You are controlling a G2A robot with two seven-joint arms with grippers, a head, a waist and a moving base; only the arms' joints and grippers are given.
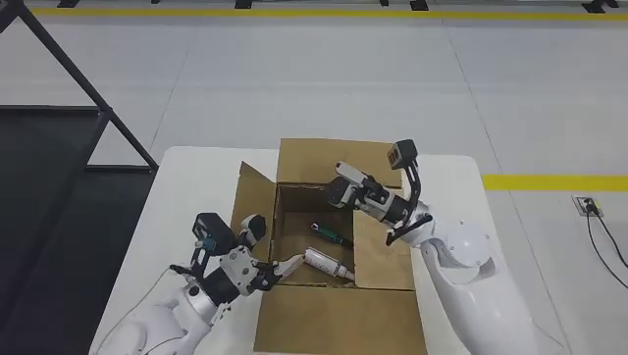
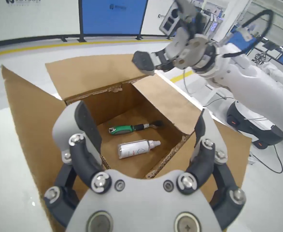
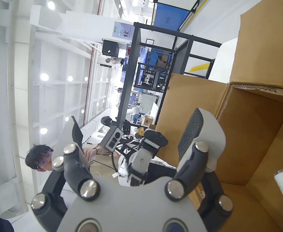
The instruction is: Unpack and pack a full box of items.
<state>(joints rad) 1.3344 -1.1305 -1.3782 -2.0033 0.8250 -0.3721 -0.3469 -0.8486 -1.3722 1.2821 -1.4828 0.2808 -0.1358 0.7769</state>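
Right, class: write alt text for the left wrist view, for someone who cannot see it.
The open left hand hovers above an open cardboard box holding a green-handled tool and a white bottle, lying apart on its floor.

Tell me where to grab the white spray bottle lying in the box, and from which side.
Grip the white spray bottle across its round body, mid-length, not the narrow cap. Come straight down from above: it lies flat on the box floor, and the walls likely block any sideways approach. The green-handled tool lies apart from it, leaving finger room.
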